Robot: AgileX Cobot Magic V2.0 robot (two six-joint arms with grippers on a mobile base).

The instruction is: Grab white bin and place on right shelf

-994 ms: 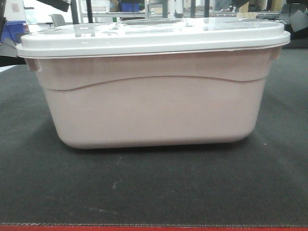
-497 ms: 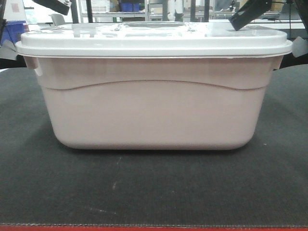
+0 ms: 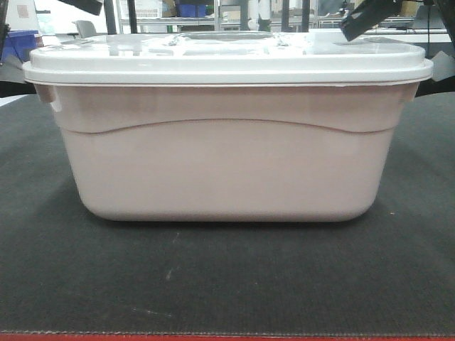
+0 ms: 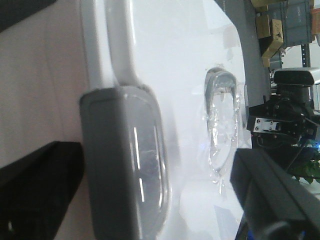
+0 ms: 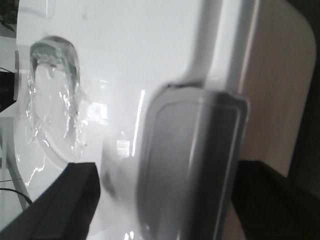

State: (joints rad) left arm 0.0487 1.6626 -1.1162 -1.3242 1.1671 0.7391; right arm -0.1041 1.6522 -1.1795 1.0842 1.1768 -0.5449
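Your left end effector [image 4: 155, 165] is spread open around the grey latch [image 4: 125, 170] on its end of the white bin [image 3: 227, 170], one dark finger on the bin-wall side and the other over the lid [image 4: 170, 60]. Can't tell from the wrist view whether either finger actually touches plastic. Right end effector [image 5: 167, 167] is the mirror of that: open, with the second grey latch [image 5: 190, 165] sitting in the gap between its two dark fingers. So you're bracketing both ends, gripping nothing.

Moving outward: the lid is on, and its clear moulded recess [image 4: 222, 130] shows in both wrist views. From the left wrist you can see your right arm [image 4: 285, 120] across the lid. The bin sits flat on the dark mat [image 3: 213, 284], square to the front camera, set back from the mat's red edge [image 3: 227, 338]. Blue bins [image 3: 188, 10] are way back in the background.

Writing-wise, there's a pinkish label [image 3: 23, 11] top left, too small to read.

Versus a second ago: the bin looked skewed then, right end higher. Now the lid line runs level. The dark finger above the lid's right corner wasn't in the front view then, and it's barely budged in the last half second.
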